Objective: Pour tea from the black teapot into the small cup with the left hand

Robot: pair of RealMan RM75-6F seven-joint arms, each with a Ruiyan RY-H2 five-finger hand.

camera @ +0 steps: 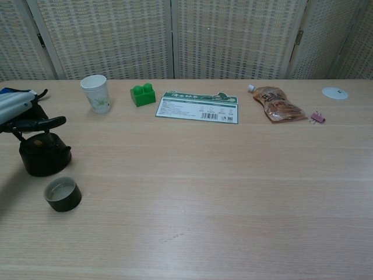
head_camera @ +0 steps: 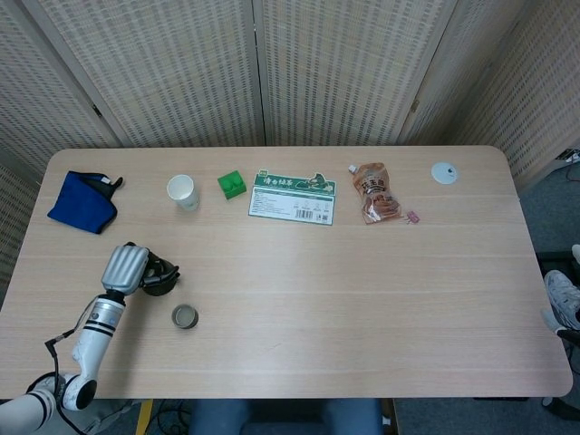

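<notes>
The black teapot (head_camera: 163, 275) (camera: 43, 154) stands upright on the table at the near left. My left hand (head_camera: 125, 267) (camera: 17, 111) is over its left side and holds its thin handle, with fingers (camera: 44, 122) reaching across the top. The small dark cup (head_camera: 185, 316) (camera: 63, 194) sits just in front of the teapot, apart from it, with pale liquid inside. My right hand is in neither view.
A blue cloth (head_camera: 82, 201) lies at the far left. Along the back are a white paper cup (head_camera: 182, 191), a green block (head_camera: 232, 185), a green card (head_camera: 293, 197), a snack pouch (head_camera: 374, 192), a pink clip (head_camera: 412, 217) and a white disc (head_camera: 444, 172).
</notes>
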